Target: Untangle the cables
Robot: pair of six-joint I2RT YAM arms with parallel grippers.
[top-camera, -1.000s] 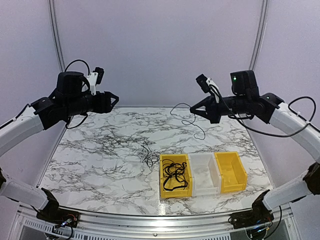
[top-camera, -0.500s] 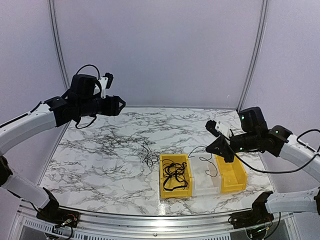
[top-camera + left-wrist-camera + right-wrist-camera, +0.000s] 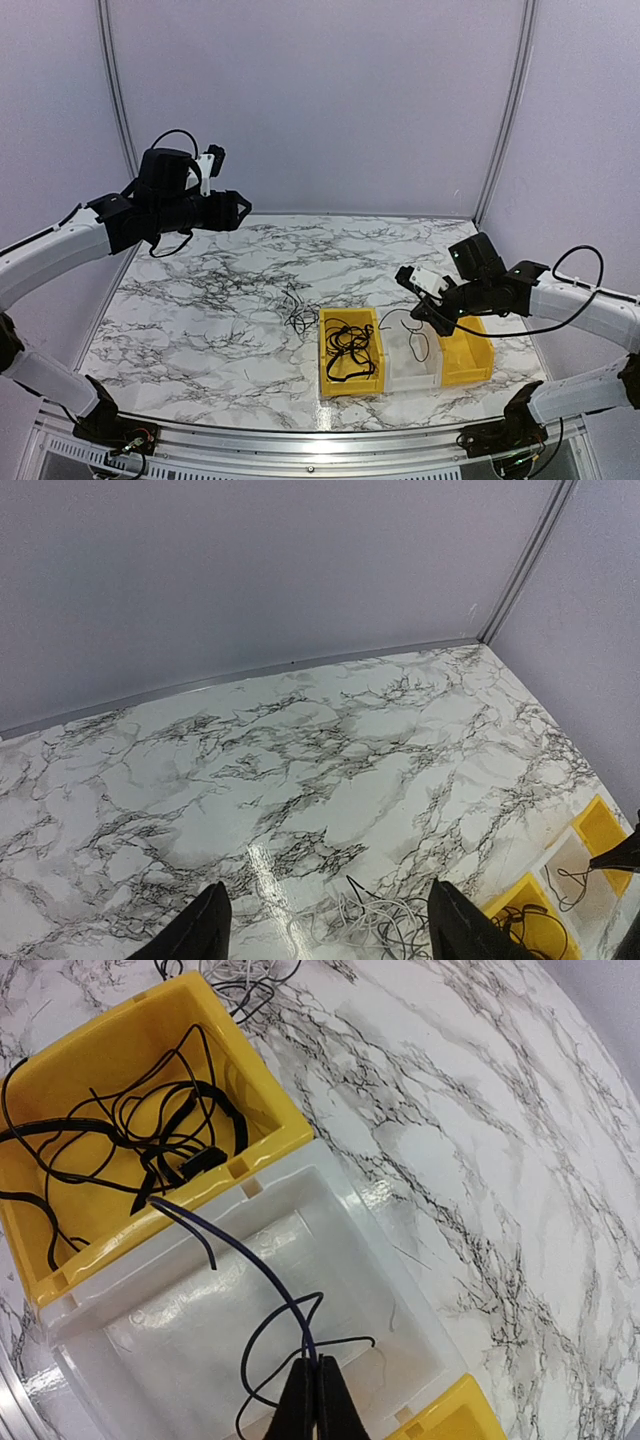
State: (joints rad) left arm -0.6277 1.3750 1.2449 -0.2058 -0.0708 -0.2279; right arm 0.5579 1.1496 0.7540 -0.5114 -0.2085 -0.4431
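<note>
My right gripper [image 3: 428, 311] [image 3: 315, 1365] is shut on a thin dark cable [image 3: 262, 1268] and holds it over the white bin [image 3: 400, 1260]; the cable's loops [image 3: 412, 335] hang into that bin. A small tangle of black and white cables [image 3: 297, 312] lies on the marble table left of the bins; it also shows in the left wrist view [image 3: 400, 920]. Several black cables [image 3: 348, 350] [image 3: 150, 1140] lie in the left yellow bin [image 3: 328, 388]. My left gripper [image 3: 240, 207] [image 3: 325, 930] is open and empty, held high above the table's left part.
Three bins stand in a row at the front right: yellow, white [image 3: 400, 382], yellow [image 3: 468, 372]. The right yellow bin holds nothing that I can see. Walls enclose the table on three sides.
My right gripper came down from high at the back right with the cable, then moved left over the white bin. My left arm swung a little right, then stopped.
</note>
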